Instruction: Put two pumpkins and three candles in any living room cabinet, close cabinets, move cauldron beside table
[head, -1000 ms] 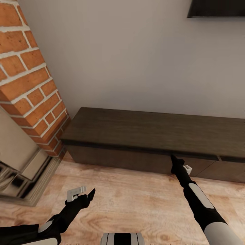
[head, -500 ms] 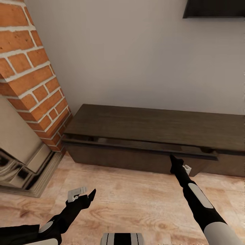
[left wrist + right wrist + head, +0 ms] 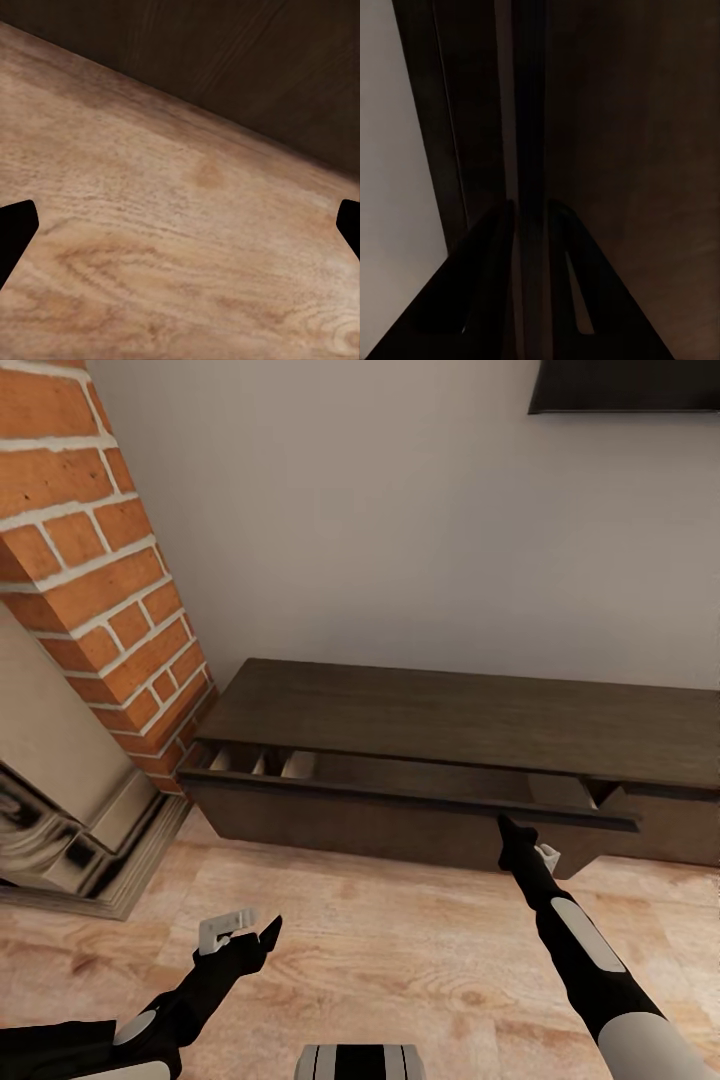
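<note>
The right gripper is clamped on the top edge of the cabinet's drawer front; in the right wrist view its 2 fingers straddle that dark lip with no gap to spare. Against the view 1 second ago, when the drawer front sat flush under the cabinet top, it now stands well out from the carcass, and the camera has also shifted a little. In the slot behind the drawer front, pale tan dividers show at the end nearest the brick fireplace, and no pumpkin or candle can be made out in the part exposed. So the pull is working, and storage space is opening for the 2 pumpkins and 3 candles. The left gripper hangs spread and empty over the wood floor, in front of the cabinet's fireplace end.
</note>
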You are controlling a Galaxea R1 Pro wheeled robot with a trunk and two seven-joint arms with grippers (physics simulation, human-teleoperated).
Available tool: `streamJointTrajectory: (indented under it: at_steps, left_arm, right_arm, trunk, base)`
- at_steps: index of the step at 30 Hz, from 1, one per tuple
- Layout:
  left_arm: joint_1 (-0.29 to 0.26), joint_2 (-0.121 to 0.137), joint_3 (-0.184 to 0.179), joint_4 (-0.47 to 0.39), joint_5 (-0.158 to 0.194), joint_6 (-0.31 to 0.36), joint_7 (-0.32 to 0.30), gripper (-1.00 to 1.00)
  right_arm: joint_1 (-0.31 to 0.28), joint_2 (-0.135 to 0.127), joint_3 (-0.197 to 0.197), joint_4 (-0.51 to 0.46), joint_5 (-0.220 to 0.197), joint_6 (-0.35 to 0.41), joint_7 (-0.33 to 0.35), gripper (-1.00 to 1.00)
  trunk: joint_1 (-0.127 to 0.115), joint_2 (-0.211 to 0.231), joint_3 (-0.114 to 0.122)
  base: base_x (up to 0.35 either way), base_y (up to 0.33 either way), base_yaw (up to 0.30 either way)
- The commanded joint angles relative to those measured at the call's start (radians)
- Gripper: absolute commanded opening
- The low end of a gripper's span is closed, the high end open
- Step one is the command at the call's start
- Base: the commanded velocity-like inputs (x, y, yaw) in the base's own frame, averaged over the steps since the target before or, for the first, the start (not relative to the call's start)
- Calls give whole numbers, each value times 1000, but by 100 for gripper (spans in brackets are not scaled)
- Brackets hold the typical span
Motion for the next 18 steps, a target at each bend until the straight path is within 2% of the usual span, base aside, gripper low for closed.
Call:
streamJointTrajectory:
  at_steps: [1,10,18]
  left_arm:
    - [-1,1,-2,-2,2,-4,3,100]
    - [-1,0,-2,-2,2,-4,3,100]
    - [-1,0,-2,-2,2,-4,3,100]
  right_arm:
    - [0,-2,-15,27,-16,2,4,-100]
    - [0,-2,-16,27,-19,8,2,-100]
    - [0,-6,-15,27,-18,12,5,-100]
  trunk:
    - [0,0,-1]
    - [0,0,-1]
    - [0,0,-1]
  base:
    - [-17,0,0]
    - [-8,0,0]
    - [-152,0,0]
